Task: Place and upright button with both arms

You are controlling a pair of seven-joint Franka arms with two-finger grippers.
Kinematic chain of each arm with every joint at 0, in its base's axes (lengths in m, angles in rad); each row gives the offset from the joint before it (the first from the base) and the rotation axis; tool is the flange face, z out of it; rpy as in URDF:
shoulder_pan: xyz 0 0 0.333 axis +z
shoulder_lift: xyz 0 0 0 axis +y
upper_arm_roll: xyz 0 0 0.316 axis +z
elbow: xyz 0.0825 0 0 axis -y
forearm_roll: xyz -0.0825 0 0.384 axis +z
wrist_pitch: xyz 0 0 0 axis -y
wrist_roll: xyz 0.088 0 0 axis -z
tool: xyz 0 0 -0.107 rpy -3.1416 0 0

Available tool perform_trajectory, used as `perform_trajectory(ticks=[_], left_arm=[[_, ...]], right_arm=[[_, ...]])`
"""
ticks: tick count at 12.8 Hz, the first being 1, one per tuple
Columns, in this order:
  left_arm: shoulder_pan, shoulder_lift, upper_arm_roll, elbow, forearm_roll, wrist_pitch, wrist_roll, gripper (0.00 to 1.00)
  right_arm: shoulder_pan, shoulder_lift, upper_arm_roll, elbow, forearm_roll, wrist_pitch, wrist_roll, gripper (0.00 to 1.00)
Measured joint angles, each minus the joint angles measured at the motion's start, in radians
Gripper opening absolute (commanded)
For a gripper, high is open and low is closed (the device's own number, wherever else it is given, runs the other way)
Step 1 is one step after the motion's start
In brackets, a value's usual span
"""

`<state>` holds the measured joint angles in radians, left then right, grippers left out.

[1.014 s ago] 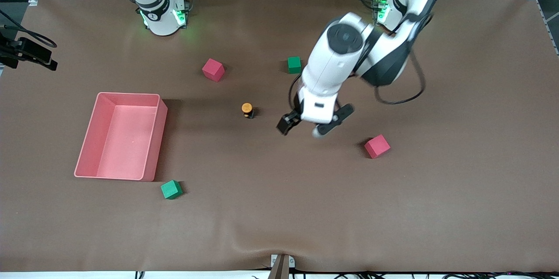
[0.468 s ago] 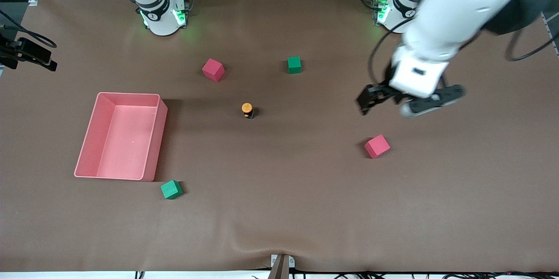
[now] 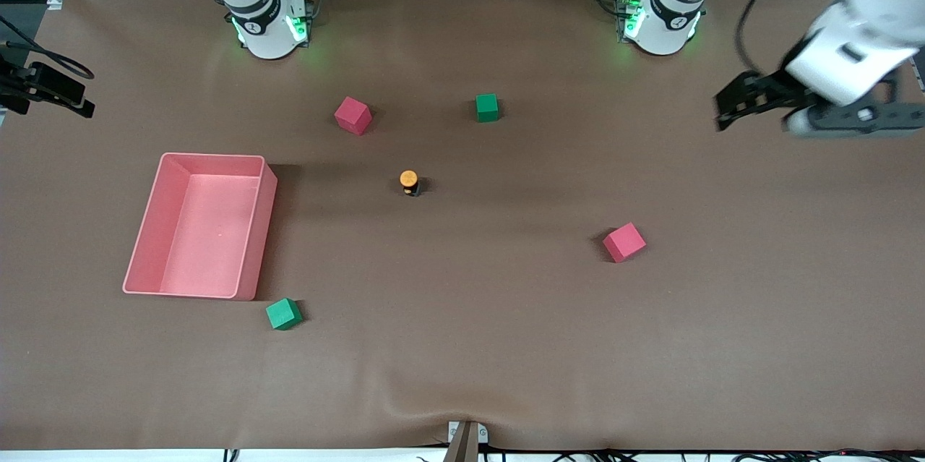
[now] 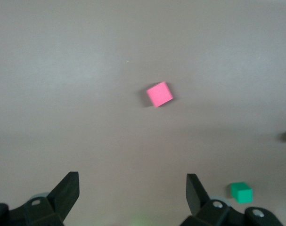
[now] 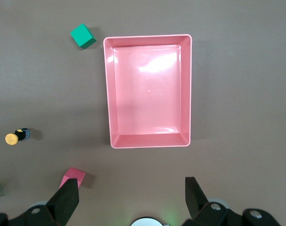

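Observation:
The button (image 3: pixel 409 182) stands upright in the middle of the table, orange cap up on its black body. It also shows in the right wrist view (image 5: pixel 15 136). My left gripper (image 3: pixel 737 111) is open and empty, up in the air over the left arm's end of the table, well away from the button. The left wrist view shows its own gripper (image 4: pixel 131 190) with fingers wide apart above bare table. My right gripper (image 5: pixel 131 195) is open and empty, high above the table near its own base, and at the left edge of the front view.
A pink tray (image 3: pixel 260 238) sits toward the right arm's end, empty inside. Two pink-red cubes (image 3: pixel 353 115) (image 3: pixel 624 242) and two green cubes (image 3: pixel 487 107) (image 3: pixel 283 314) lie scattered around the button. The table's front edge has a wrinkle.
My left arm has swung from just beside the button out to its own end of the table, gripper open and empty throughout. The button has stayed upright in place.

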<state>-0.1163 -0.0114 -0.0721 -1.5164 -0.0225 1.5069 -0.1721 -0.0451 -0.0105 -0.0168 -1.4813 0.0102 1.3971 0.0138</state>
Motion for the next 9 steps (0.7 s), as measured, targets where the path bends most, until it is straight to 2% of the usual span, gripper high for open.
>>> perform_trajectory(ticks=[5, 9], left_arm=[[0.074, -0.145, -0.01, -0.157, 0.0, -0.005, 0.096, 1.0], [0.083, -0.189, -0.024, -0.186, 0.0, -0.006, 0.102, 1.0]], right_arm=[[0.0, 0.0, 0.001, 0.0, 0.0, 0.0, 0.0, 1.0], [0.0, 0.0, 0.0, 0.0, 0.0, 0.0, 0.0, 1.0]])
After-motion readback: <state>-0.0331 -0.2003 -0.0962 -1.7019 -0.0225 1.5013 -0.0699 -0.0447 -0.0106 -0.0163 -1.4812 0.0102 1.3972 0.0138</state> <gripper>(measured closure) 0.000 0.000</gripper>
